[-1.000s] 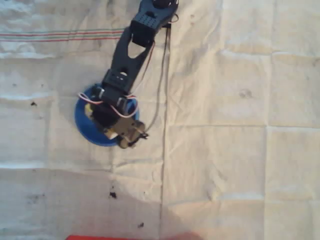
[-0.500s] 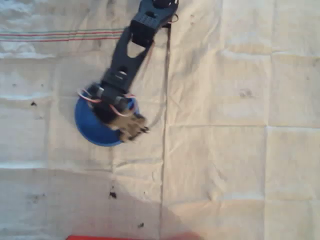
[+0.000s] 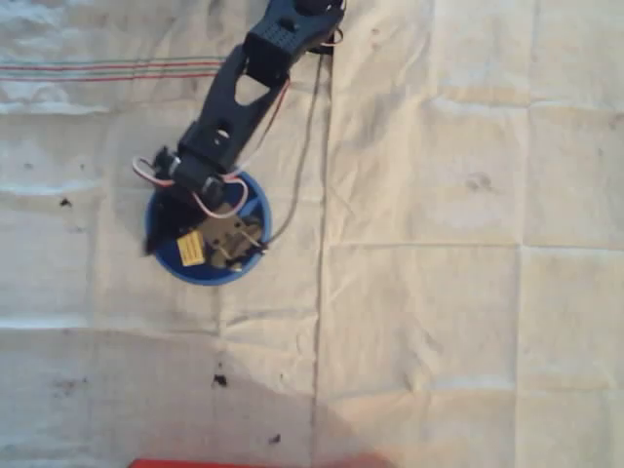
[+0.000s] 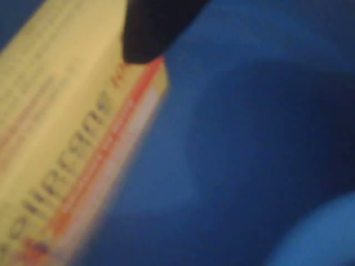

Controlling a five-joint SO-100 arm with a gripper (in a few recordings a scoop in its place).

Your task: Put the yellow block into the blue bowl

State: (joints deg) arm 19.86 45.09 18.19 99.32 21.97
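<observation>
Reaching down from the top edge of the overhead view, the black arm point(image 3: 239, 93) slants toward the lower left and ends over the blue bowl point(image 3: 162, 246), which sits on a pale, creased cloth point(image 3: 439, 292) covering the worktop. Red and white wires loop around the wrist just above the bowl's rim. The yellow block point(image 3: 190, 248) shows inside the bowl's outline, toward its lower left part, just beside the gripper point(image 3: 226, 246), whose dark and tan parts cover the bowl's right half. Whether the block lies on the bowl's floor or is off it cannot be told from above.

In the wrist view the yellow block point(image 4: 61, 138) runs diagonally across the left half, very close and blurred, with a red stripe and dark lettering along its face. A dark fingertip point(image 4: 152, 27) overlaps the block's upper end. Behind it the blue bowl point(image 4: 249, 127) takes up the background. Only that one fingertip is seen, so I cannot tell whether the jaws are pinching the block or spread apart.

A thin striped band crosses the cloth at the upper left, and a red edge point(image 3: 244, 462) shows at the bottom of the overhead view.
</observation>
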